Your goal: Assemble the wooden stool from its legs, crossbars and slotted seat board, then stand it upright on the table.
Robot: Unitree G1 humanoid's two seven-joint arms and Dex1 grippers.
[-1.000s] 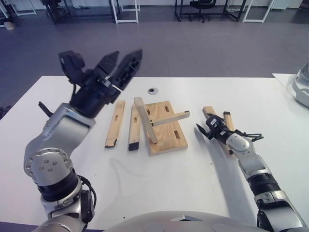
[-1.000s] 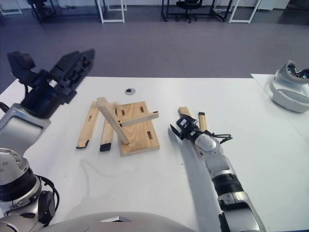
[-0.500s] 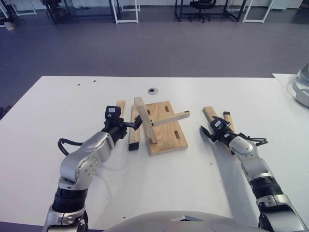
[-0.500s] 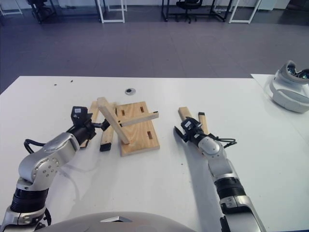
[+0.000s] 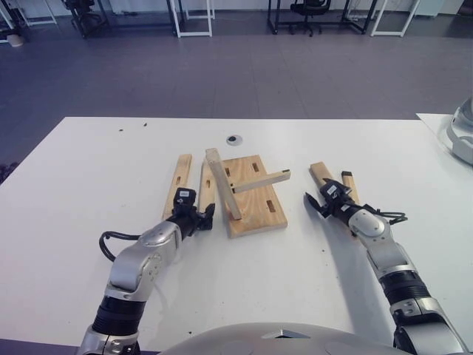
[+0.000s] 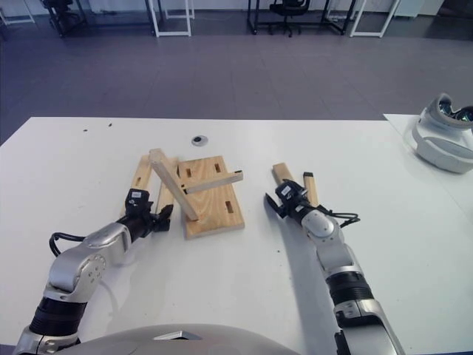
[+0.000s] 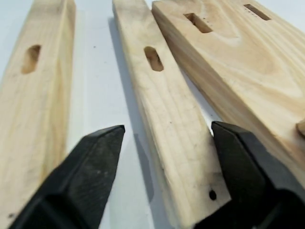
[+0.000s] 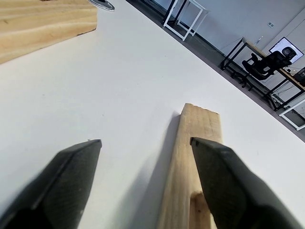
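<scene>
The slotted seat board lies flat mid-table, with one leg leaning up from it and a crossbar jutting off that leg. Two more legs lie side by side to its left. My left gripper is low at the near end of the inner leg; it is open, its black fingers either side of that end, not closed on it. Open too, my right gripper rests by two wooden pieces on the right; one piece lies near a finger.
A small round metal grommet sits in the table behind the seat board. A white headset rests on the neighbouring table at the far right. Bare white tabletop spreads in front of the parts.
My left arm came down from high above the table and now sits low at the near ends of the lying legs. The right gripper shifted only slightly.
</scene>
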